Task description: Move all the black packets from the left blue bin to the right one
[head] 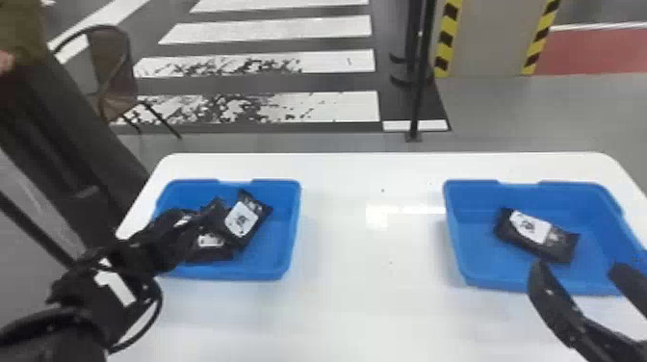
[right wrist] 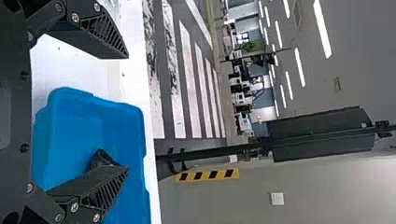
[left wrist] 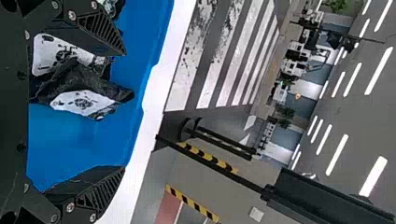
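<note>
Head view: right bin [head: 577, 202] holds one black packet [head: 538, 234].

We look into a blue plastic bin [left wrist: 77, 135].
Shiny black packets with white labels [left wrist: 86, 86] lie inside, near our black ribbed fingers [left wrist: 100, 30], spread wide apart.

Bright ceiling lights [left wrist: 337, 155], white glare on the glossy tabletop [head: 356, 260]

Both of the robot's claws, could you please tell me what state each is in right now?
Left claw: open, holding nothing, at the left blue bin.
Right claw: open, holding nothing, at the right blue bin.
</note>
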